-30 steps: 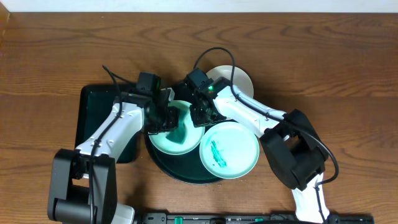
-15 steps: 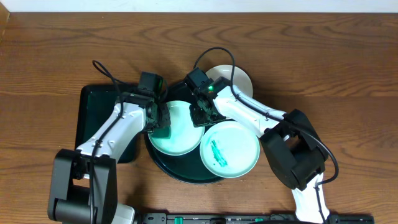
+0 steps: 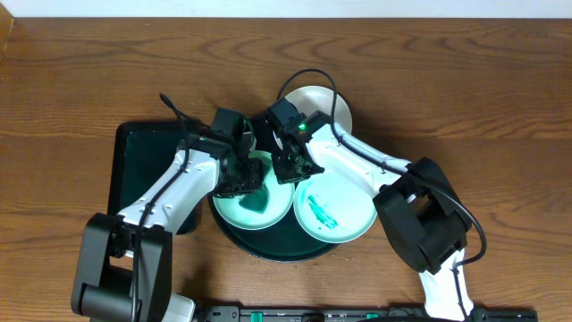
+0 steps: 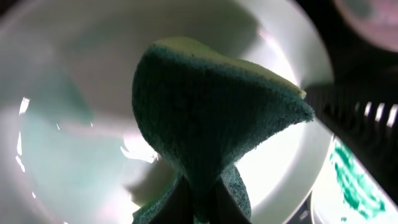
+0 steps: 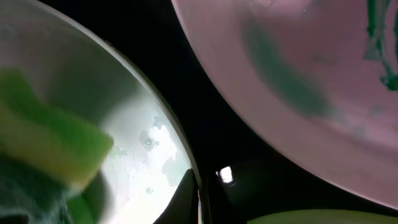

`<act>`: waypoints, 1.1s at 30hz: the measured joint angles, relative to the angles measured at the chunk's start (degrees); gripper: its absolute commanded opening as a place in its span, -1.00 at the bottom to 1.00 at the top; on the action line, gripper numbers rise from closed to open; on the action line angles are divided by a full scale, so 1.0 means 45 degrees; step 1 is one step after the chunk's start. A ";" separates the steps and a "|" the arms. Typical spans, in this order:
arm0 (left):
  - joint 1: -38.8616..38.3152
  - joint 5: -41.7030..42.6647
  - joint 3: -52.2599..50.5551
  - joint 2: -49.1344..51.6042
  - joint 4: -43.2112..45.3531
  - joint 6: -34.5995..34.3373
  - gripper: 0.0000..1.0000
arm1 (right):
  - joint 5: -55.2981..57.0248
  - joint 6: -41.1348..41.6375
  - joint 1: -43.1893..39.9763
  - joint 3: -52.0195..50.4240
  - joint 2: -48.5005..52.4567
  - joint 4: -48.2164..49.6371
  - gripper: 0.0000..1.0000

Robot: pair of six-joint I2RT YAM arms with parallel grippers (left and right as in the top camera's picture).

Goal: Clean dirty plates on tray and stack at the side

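The left claw (image 3: 241, 182) is gripping a green sponge (image 4: 205, 112) over the mint plate (image 3: 268, 213), which is lying flat on the round tray (image 3: 268, 249). The right claw (image 3: 289, 167) is pinching that plate's right rim. Just beside it the smeared plate (image 3: 344, 215) is lying with its teal streak running diagonally.

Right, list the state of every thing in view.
Left mint plate: under the sponge, faint teal film.
Right mint plate: teal smear, unwiped.
White plate: teal smears visible, partly hidden.
Sponge: pinched, folded.
Left jaws: shut on sponge.
Right jaws: shut on left mint plate's rim.
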 measured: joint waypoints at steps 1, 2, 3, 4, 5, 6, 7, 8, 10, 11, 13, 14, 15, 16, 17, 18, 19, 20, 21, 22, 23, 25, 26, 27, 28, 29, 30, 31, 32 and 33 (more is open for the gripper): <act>0.0000 -0.0170 0.0000 0.0000 0.0092 -0.0078 -0.86 | -0.0005 0.0000 0.0000 0.0000 0.0000 0.0000 -0.98; 0.0000 -0.0452 0.0000 0.0000 0.0126 -0.0194 -0.85 | -0.0010 0.0000 0.0000 0.0000 0.0000 0.0000 -0.98; -0.0005 -0.0797 0.0000 0.0000 0.0126 -0.0364 -0.86 | -0.0019 0.0000 0.0000 0.0000 0.0000 0.0000 -0.98; 0.0000 -0.1180 0.0000 0.0000 0.0126 -0.0529 -0.85 | -0.0039 0.0000 0.0000 0.0000 0.0000 -0.0005 -0.98; 0.0000 -0.1671 0.0000 0.0000 0.0126 -0.0719 -0.85 | -0.0044 0.0000 0.0000 0.0000 0.0000 -0.0005 -0.98; 0.0000 -0.2127 0.0000 0.0000 0.0121 -0.0840 -0.85 | -0.0049 0.0000 0.0000 0.0000 0.0000 -0.0005 -0.98; -0.0005 -0.2589 0.0000 0.0000 0.0097 -0.0971 -0.85 | -0.0049 0.0000 0.0000 0.0000 0.0000 -0.0005 -0.98; -0.0005 -0.3050 0.0010 0.0000 0.0039 -0.1049 -0.86 | -0.0053 0.0000 0.0000 0.0000 0.0000 -0.0005 -0.98; -0.0005 -0.3968 0.0117 0.0000 -0.0291 -0.1137 -0.86 | -0.0053 0.0000 0.0000 0.0000 0.0000 -0.0005 -0.98; -0.0005 -0.4386 0.0228 0.0000 -0.0529 -0.1175 -0.85 | -0.0053 0.0000 0.0000 0.0000 0.0000 0.0000 -0.98; -0.0005 -0.5095 0.0622 0.0010 -0.1069 -0.1292 -0.85 | -0.0107 0.0000 0.0000 0.0000 0.0005 0.0000 -0.98; 0.0005 -0.5435 0.0918 0.0024 -0.1331 -0.1321 -0.85 | -0.0131 0.0000 0.0000 0.0000 0.0005 0.0000 -0.98; 0.0034 -0.5673 0.1234 0.0039 -0.1613 -0.1365 -0.86 | -0.0146 0.0000 0.0000 0.0000 0.0005 0.0005 -0.98; 0.0073 -0.5877 0.1642 0.0049 -0.2030 -0.1375 -0.86 | -0.0141 0.0000 0.0000 0.0000 0.0005 0.0000 -0.98; 0.0121 -0.6018 0.1987 0.0049 -0.2370 -0.1379 -0.86 | -0.0141 0.0000 0.0000 0.0000 0.0005 0.0000 -0.98; 0.0194 -0.6067 0.2375 0.0049 -0.2812 -0.1379 -0.86 | -0.0141 0.0000 0.0000 0.0000 0.0005 -0.0005 -0.98; 0.0282 -0.6081 0.2744 0.0049 -0.3240 -0.1379 -0.85 | -0.0141 0.0000 0.0000 0.0000 0.0005 -0.0005 -0.98; 0.0398 -0.6062 0.3128 0.0049 -0.3667 -0.1384 -0.86 | -0.0141 0.0000 0.0000 0.0000 0.0005 0.0000 -0.98; 0.0505 -0.6037 0.3400 0.0044 -0.3959 -0.1379 -0.85 | -0.0141 0.0000 0.0000 0.0000 0.0005 0.0000 -0.98; 0.0675 -0.5984 0.3716 0.0044 -0.4303 -0.1384 -0.86 | -0.0141 0.0000 0.0000 0.0000 0.0010 -0.0005 -0.98; 0.0869 -0.5935 0.3934 0.0029 -0.4546 -0.1384 -0.85 | -0.0141 0.0000 0.0000 0.0000 0.0010 0.0000 -0.98; 0.1243 -0.5887 0.4109 -0.0029 -0.4760 -0.1375 -0.85 | -0.0141 0.0000 0.0000 0.0000 0.0010 0.0005 -0.98; 0.1540 -0.5824 0.4158 -0.0058 -0.4896 -0.1370 -0.85 | -0.0141 -0.0010 -0.0005 0.0000 0.0010 0.0010 -0.98; 0.1821 -0.5790 0.4177 -0.0078 -0.4993 -0.1365 -0.86 | -0.0146 -0.0039 0.0000 0.0000 0.0015 0.0015 -0.98; 0.2268 -0.5756 0.4177 -0.0083 -0.5081 -0.1360 -0.85 | -0.0146 -0.0058 0.0000 0.0000 0.0019 0.0024 -0.98; 0.2419 -0.5741 0.4177 -0.0083 -0.5110 -0.1355 -0.86 | -0.0146 -0.0092 0.0000 0.0000 0.0019 0.0034 -0.98; 0.2754 -0.5722 0.4177 -0.0083 -0.5134 -0.1350 -0.86 | -0.0146 -0.0121 0.0000 0.0000 0.0024 0.0063 -0.98; 0.3070 -0.5712 0.4177 -0.0083 -0.5134 -0.1336 -0.86 | -0.0151 -0.0146 -0.0005 0.0000 0.0024 0.0083 -0.98; 0.3395 -0.5707 0.4177 -0.0083 -0.5119 -0.1326 -0.86 | -0.0151 -0.0180 -0.0005 0.0000 0.0024 0.0087 -0.98; 0.3730 -0.5707 0.4177 -0.0083 -0.5119 -0.1321 -0.85 | -0.0151 -0.0194 -0.0005 0.0000 0.0024 0.0087 -0.98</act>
